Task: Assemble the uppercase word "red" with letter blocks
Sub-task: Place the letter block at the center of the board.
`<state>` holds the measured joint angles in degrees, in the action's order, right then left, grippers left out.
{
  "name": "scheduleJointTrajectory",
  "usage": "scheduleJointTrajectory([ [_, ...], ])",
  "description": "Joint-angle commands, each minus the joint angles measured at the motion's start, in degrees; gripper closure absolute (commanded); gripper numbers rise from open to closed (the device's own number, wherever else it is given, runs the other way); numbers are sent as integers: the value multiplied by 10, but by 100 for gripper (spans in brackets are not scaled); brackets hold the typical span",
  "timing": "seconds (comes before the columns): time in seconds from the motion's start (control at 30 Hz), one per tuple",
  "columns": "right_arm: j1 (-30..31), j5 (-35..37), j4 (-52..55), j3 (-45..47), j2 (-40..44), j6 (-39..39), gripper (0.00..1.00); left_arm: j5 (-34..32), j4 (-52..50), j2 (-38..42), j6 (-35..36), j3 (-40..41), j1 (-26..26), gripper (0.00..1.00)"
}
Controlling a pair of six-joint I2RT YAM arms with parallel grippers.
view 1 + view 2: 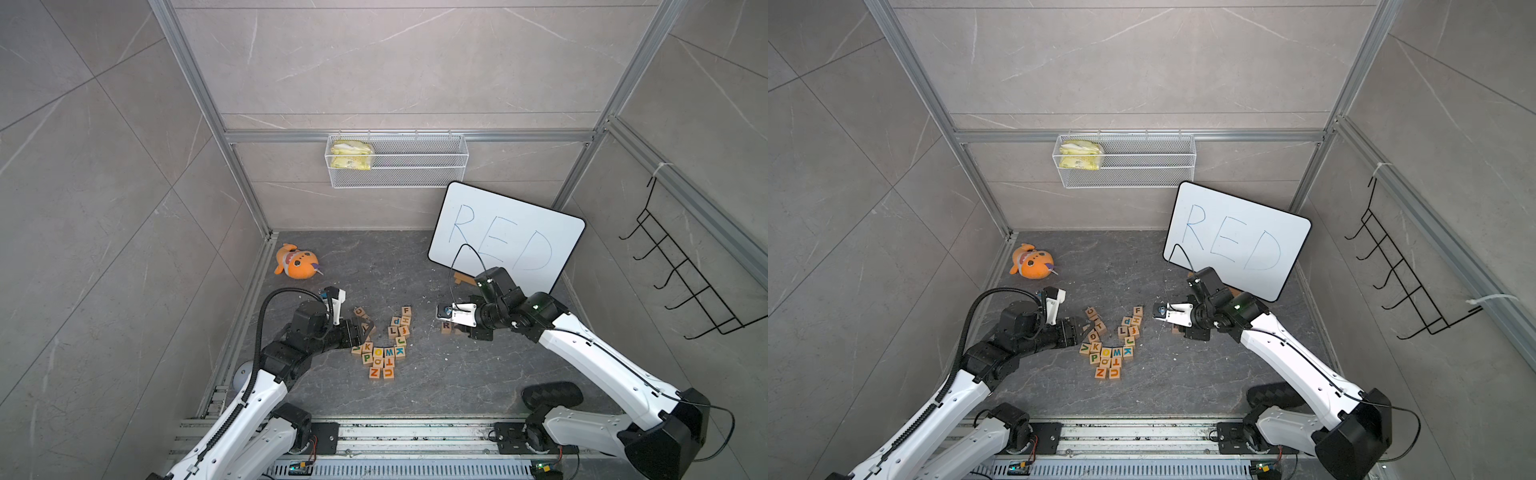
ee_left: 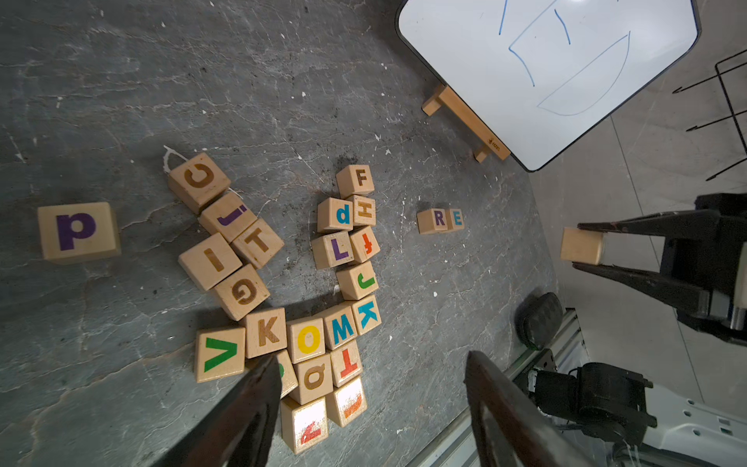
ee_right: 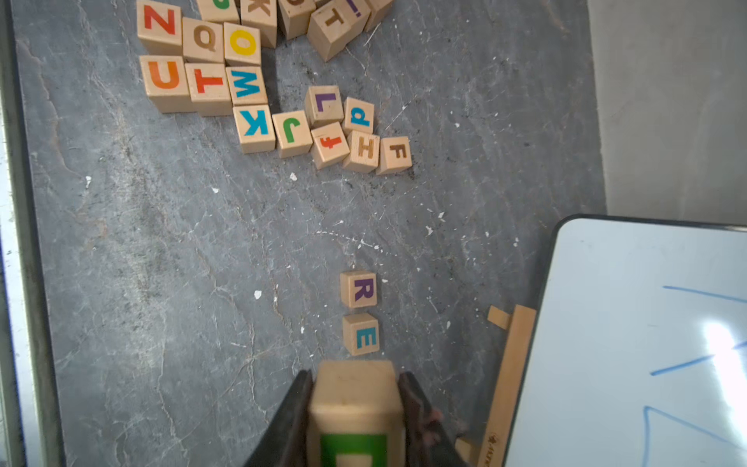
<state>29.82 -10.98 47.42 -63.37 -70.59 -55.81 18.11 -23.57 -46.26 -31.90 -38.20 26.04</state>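
Beside the foot of the whiteboard (image 1: 507,237), the R block (image 3: 358,289) and the E block (image 3: 361,334) are already lying next to each other on the dark surface (image 1: 457,374). They are close, with a thin gap showing between them in the right wrist view, so two thirds of the word are looking done. The right pincer (image 3: 355,378) is pinching a third block (image 2: 582,245) by two opposite sides, just beyond the E and in line with the pair. One face is showing a green print, only partly in view, which I am judging to be the D. The block appears to be hanging clear of the surface, so what is left is lowering it beside the E with its letter reading the same way as the others, then letting go. The left pincer (image 2: 372,359) is hovering over the loose pile (image 1: 382,345) with its jaws spread and nothing between them. Standing nearest in the way is the board's wooden stand (image 2: 465,121), near the drop spot, and the E itself is risking a nudge if the descent is coming in too tight. The pile, including a lowercase d block (image 2: 334,214), is sitting well apart, as are a lone lowercase p block (image 2: 77,230) and an orange plush toy (image 1: 296,262).
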Motion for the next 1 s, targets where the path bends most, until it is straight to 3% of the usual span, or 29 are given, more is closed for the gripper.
scheduleJointTrajectory([
  [0.0,-60,-61,42,17,-33,-89,100,4,19,-8,21,-34,11,25],
  [0.2,-145,-91,-18,62,-56,-150,100,-2,10,-2,36,-27,12,24],
  [0.43,-212,-118,-81,74,-129,-167,100,-9,10,21,48,-12,11,24],
  [0.97,-231,-119,-114,87,-226,-219,100,8,18,35,35,1,10,24],
])
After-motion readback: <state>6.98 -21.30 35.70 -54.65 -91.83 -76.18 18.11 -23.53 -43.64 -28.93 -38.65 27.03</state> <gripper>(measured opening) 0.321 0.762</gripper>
